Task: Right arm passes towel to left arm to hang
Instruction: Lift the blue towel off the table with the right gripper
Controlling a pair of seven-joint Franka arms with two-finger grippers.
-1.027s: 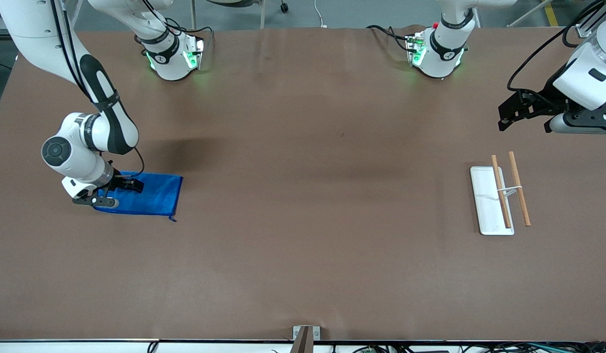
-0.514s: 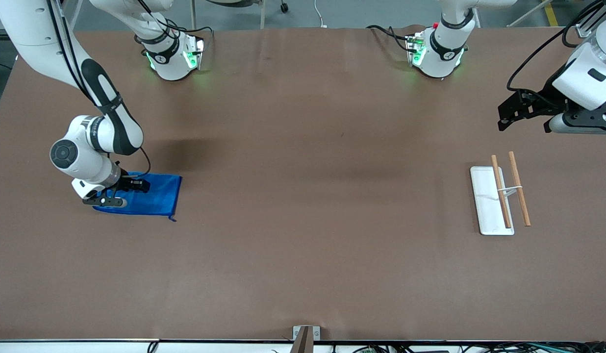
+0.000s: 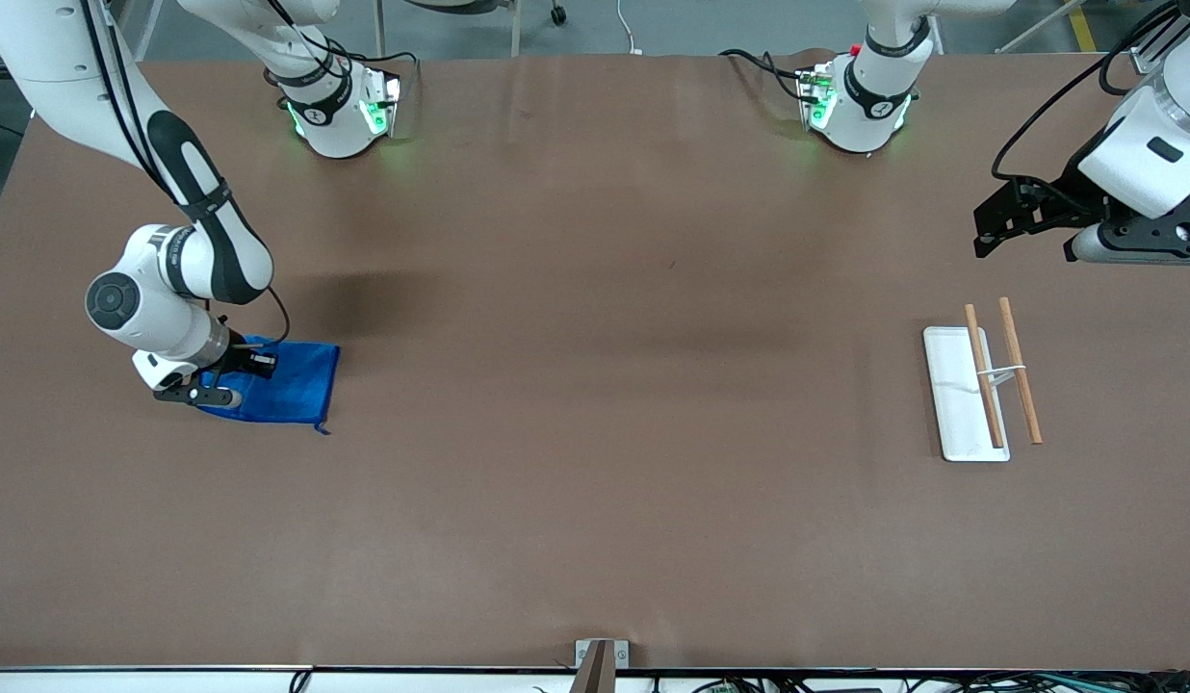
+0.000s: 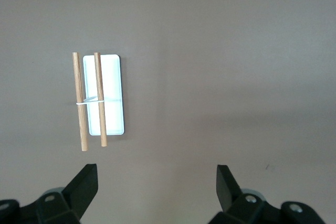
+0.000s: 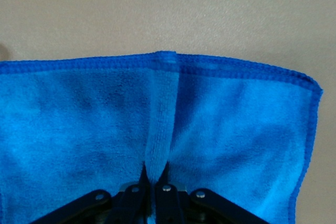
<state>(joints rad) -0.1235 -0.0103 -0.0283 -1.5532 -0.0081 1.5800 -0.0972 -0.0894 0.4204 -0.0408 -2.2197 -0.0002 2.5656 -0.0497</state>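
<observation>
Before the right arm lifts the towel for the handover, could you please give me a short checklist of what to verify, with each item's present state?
1. Right gripper shut on the towel, a ridge of cloth pinched between its fingers: ok.
2. Towel off the table: not ok; most of it lies flat.
3. Left gripper open to receive: ok.
4. Left gripper at the handover spot: not ok; it waits over the table near the rack.
5. Rack's wooden rods free of cloth, over the white base: ok.

Fuzzy blue cloth towel (image 5: pixel 157 129); wooden rods (image 4: pixel 89 100); matt brown table (image 3: pixel 595 433).
</observation>
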